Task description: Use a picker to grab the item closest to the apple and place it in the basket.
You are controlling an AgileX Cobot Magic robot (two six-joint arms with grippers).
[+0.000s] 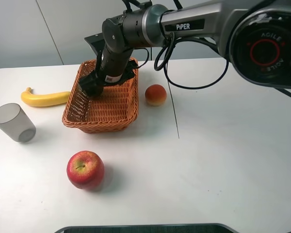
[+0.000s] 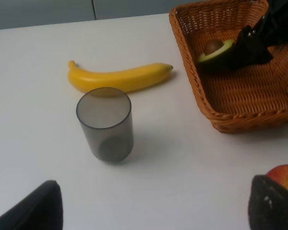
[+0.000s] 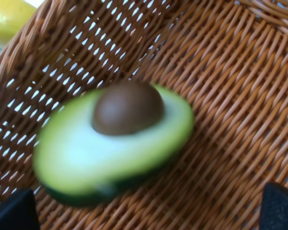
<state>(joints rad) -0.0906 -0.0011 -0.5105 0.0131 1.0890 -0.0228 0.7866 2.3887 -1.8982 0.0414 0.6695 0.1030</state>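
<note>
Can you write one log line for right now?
right gripper: open, over basket | avocado half: in basket | left gripper: open

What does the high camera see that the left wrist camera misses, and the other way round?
Only the high view shows the peach beside the basket and most of the right arm. Only the left wrist view shows the avocado half lying in the basket. Both show the banana, the grey cup, the basket and the apple, which the wrist view crops.
</note>
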